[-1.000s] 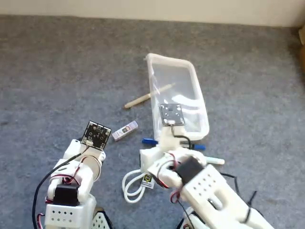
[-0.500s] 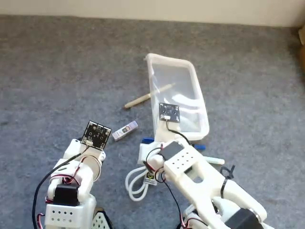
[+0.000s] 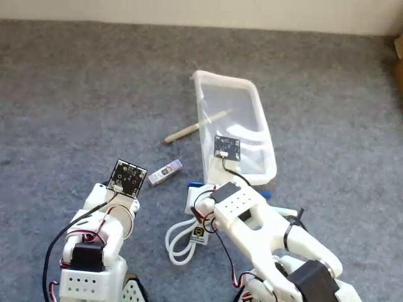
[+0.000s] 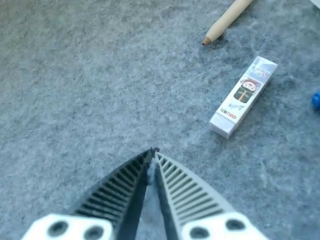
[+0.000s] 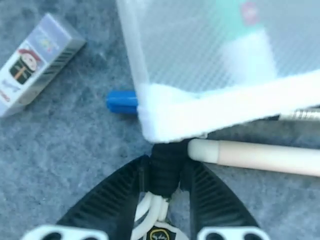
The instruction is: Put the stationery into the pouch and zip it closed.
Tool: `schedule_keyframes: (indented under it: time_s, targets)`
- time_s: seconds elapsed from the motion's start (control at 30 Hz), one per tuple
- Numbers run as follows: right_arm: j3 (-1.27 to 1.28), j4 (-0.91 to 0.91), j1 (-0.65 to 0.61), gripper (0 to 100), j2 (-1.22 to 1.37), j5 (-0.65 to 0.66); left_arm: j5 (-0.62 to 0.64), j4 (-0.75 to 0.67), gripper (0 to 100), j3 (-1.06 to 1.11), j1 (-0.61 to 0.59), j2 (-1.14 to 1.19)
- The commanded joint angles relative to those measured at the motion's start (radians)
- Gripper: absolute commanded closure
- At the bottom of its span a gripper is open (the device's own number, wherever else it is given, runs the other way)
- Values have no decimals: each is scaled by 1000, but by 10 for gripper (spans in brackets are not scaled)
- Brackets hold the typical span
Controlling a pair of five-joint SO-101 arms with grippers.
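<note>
High view: in the last second my right arm came down over the white cable (image 3: 179, 242) at the pouch's (image 3: 236, 97) near end, so I reckon loading starts now. Left arm didn't budge.

Left wrist view: left gripper (image 4: 152, 152) pressed together, empty. The eraser (image 4: 243, 97) and pencil (image 4: 227, 20) tip lie beside the pouch.

Right wrist view: right gripper (image 5: 166, 162) is part open around the cable's black plug right at the pouch's corner. Something teal-and-white shows through from inside, can't tell what.
</note>
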Motion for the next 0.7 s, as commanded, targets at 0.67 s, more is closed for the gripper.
schedule_keyframes:
  time_s: [0.67]
  targets:
    - [33,168,18,995,-430,436,-9,-18,993,-19,-10,-13]
